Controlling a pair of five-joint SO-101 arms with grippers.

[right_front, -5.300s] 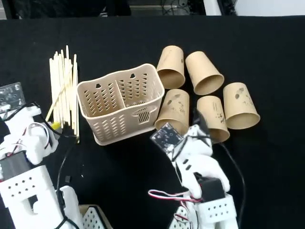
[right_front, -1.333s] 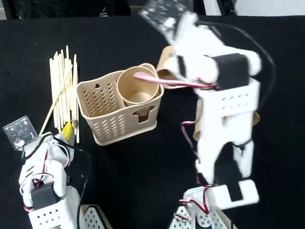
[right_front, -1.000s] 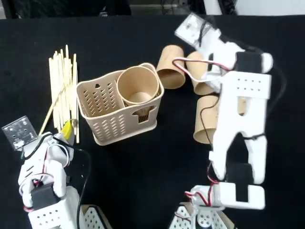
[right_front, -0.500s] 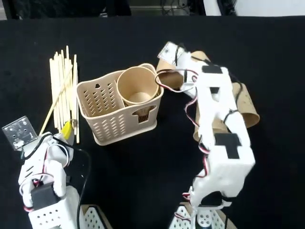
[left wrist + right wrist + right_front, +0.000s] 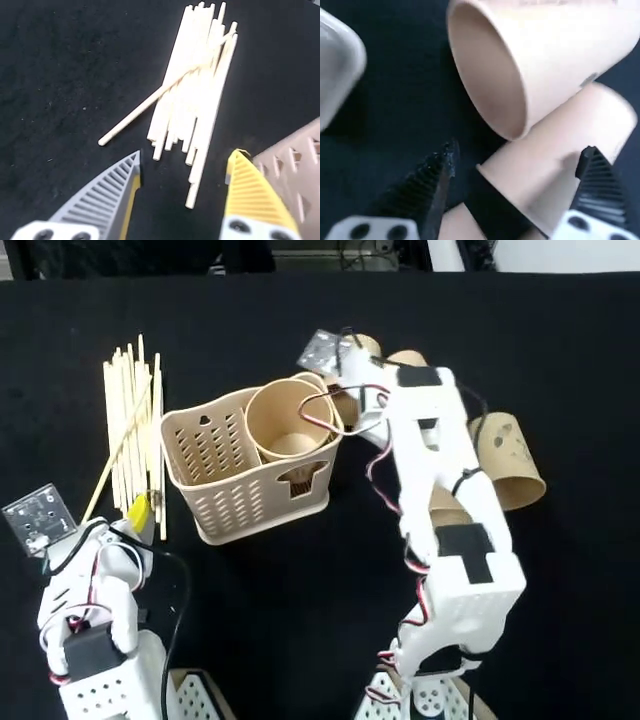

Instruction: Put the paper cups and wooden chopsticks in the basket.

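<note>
With right gripper (image 5: 517, 152) spread wide, poised over two paper cups (image 5: 555, 50) lying on their sides at 3 o'clock of the basket (image 5: 245, 495). With left gripper (image 5: 186, 156) partly open, hovering by the chopsticks (image 5: 197, 80), piled at the basket's 9 o'clock. Inside its 3 o'clock compartment, an upright cup (image 5: 290, 415).

A black table (image 5: 575, 330) with cables (image 5: 365, 254) behind its far edge.
</note>
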